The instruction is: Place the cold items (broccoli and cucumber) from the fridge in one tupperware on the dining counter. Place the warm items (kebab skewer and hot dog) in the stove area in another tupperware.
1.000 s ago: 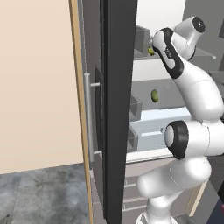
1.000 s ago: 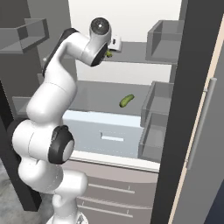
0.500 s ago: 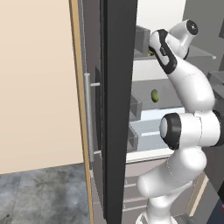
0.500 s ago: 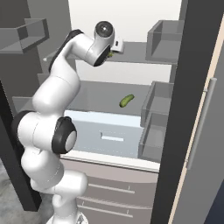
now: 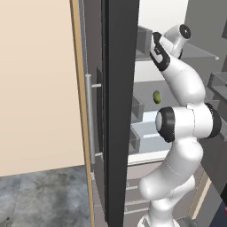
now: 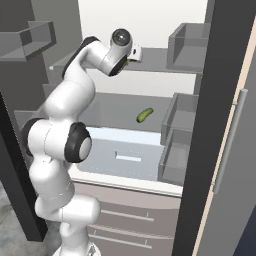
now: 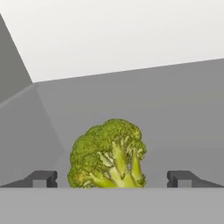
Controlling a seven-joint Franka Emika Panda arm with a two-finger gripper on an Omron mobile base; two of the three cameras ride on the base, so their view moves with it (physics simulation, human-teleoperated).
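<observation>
The broccoli (image 7: 108, 155) is seen on the upper fridge shelf (image 6: 155, 64), dead ahead of the end effector (image 7: 112, 178) and centred between its wide-open fingers, stalk toward the hand. A straight advance seems called for.

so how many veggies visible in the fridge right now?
2. The broccoli sits on the upper shelf, right in front of the open jaws. The cucumber lies on the shelf below, above the drawer. More could be hidden behind the arm.
</observation>
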